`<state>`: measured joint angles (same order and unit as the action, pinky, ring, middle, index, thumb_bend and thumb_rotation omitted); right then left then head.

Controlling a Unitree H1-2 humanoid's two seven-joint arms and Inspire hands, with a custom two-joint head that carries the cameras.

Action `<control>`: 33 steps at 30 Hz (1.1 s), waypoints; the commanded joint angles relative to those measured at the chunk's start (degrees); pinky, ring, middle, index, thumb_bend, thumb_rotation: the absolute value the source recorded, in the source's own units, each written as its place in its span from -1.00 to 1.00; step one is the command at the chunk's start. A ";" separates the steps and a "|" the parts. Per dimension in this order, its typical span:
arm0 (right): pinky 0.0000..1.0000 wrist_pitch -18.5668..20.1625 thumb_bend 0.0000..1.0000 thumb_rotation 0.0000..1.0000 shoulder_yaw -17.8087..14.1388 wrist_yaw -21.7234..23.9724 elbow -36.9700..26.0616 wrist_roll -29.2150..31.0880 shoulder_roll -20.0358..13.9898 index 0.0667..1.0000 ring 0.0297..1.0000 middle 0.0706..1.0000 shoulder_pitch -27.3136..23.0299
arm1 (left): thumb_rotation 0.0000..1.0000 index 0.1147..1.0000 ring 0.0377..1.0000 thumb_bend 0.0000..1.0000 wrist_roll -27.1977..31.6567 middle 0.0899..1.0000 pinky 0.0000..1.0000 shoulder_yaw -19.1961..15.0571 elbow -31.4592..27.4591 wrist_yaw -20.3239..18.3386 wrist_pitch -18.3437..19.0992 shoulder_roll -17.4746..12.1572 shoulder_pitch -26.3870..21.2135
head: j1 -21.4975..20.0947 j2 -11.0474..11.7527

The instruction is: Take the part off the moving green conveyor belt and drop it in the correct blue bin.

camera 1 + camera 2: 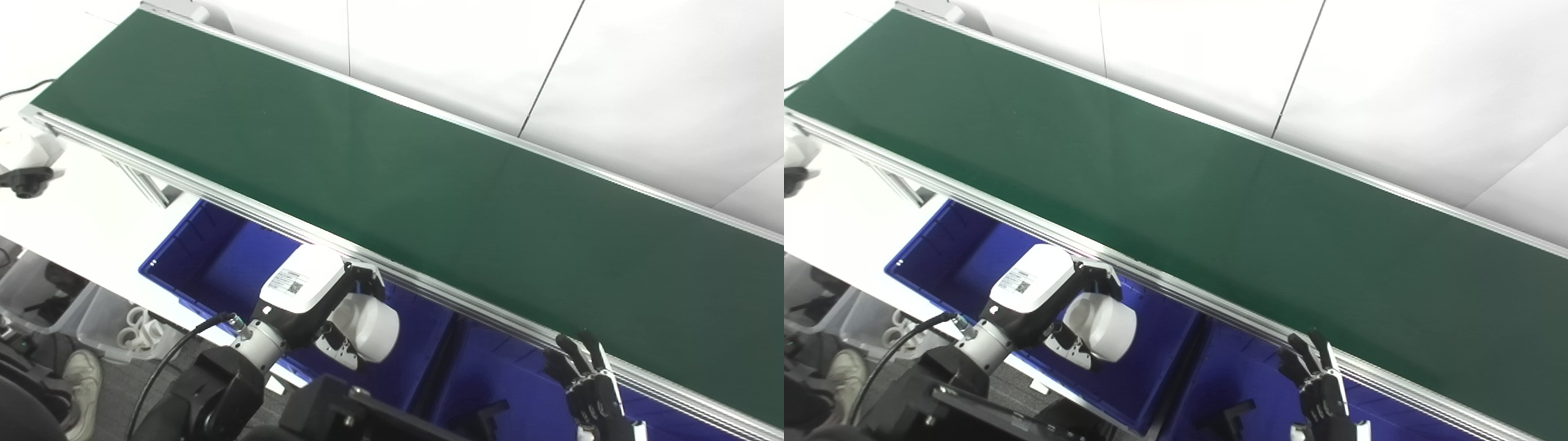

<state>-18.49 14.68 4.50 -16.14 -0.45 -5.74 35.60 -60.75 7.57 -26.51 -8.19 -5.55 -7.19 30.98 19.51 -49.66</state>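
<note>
The green conveyor belt (pixel 392 165) runs from upper left to lower right and carries no part in view. My left hand (pixel 324 306) is shut on a white cylindrical part (pixel 367 324) and holds it above the left blue bin (pixel 202 245), just in front of the belt's near rail. It also shows in the right eye view (pixel 1053 300) with the part (pixel 1102 327). My right hand (pixel 588 383) is open and empty, fingers up, below the belt's rail over the right blue bin (pixel 496 380).
The belt's aluminium rail (pixel 429 288) runs along the bins' far side. A dark part (pixel 1234 416) lies in the right bin. A clear tub (pixel 116 324) with white parts stands at the lower left. A white-and-black object (pixel 24 165) sits at the left edge.
</note>
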 commanded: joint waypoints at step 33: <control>0.47 -0.84 0.67 0.68 -0.41 0.75 -3.21 0.00 -0.12 0.79 0.52 0.63 0.93 | 0.34 1.00 1.00 1.00 -24.15 1.00 1.00 3.71 -5.44 -30.96 16.86 3.41 -1.27 | 0.13 -0.46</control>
<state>-18.44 14.28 4.69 -17.73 -0.56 -5.79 36.14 -83.35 11.20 -29.47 -39.06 11.59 -3.55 29.45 19.60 -50.10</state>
